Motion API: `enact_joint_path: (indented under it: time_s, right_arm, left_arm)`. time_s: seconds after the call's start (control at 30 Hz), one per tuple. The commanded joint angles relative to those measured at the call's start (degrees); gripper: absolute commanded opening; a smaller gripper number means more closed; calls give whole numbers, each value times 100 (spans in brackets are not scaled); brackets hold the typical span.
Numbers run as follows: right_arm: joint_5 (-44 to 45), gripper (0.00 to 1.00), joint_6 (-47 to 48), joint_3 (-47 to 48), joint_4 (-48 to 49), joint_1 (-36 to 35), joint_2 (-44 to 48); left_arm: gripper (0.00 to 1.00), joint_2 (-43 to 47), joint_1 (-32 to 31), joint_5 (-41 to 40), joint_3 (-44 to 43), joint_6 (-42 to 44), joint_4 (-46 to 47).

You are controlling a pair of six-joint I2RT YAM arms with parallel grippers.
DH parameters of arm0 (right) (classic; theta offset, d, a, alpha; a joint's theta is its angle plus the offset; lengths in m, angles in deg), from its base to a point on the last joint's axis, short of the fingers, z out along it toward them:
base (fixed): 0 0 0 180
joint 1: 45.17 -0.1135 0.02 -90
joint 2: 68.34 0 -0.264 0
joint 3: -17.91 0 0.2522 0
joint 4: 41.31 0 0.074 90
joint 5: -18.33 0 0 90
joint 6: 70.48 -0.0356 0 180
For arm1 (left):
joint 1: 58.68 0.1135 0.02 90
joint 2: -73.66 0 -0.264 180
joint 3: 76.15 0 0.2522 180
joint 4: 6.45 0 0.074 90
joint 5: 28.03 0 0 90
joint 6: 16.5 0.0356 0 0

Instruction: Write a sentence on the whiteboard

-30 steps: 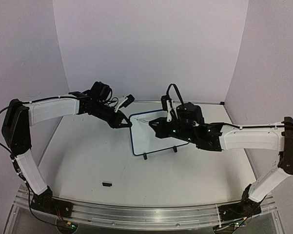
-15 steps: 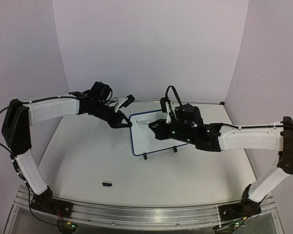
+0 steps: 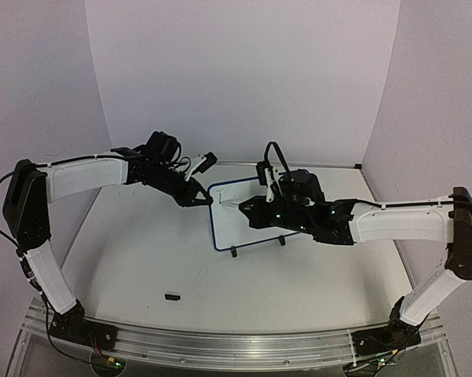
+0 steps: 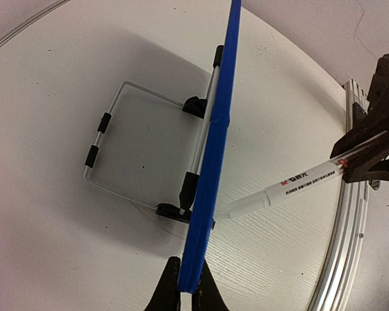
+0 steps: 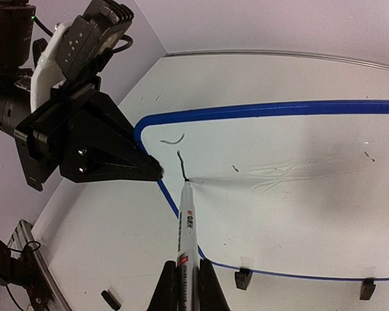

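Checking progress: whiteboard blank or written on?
Barely written on: the whiteboard carries just a couple of short black strokes near one corner, the marker tip resting at the second stroke's end.

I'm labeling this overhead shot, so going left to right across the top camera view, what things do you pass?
Left arm's white forearm → small black piece → left gripper → whiteboard → right arm's white forearm

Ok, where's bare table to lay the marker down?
The near table, between the feet of the whiteboard and the front rail, is bare right of the small black piece. It is crowded at the board's left edge: left gripper clamps it, right gripper presses the marker there.
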Motion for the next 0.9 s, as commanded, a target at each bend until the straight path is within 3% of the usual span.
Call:
enact_joint_path:
  time_s: [0.0, 0.43, 0.87]
  right_arm:
    - [-70, 0, -37, -9, -81, 16, -18]
    - [-79, 0, 14, -118, -211, 49, 595]
    - [-320, 0, -91, -145, 48, 322, 470]
  left_arm:
    - [0, 8, -85, -223, -177, 161, -104]
    - [0, 47, -94, -259, -176, 164, -112]
    - [0, 9, -103, -274, -177, 180, -120]
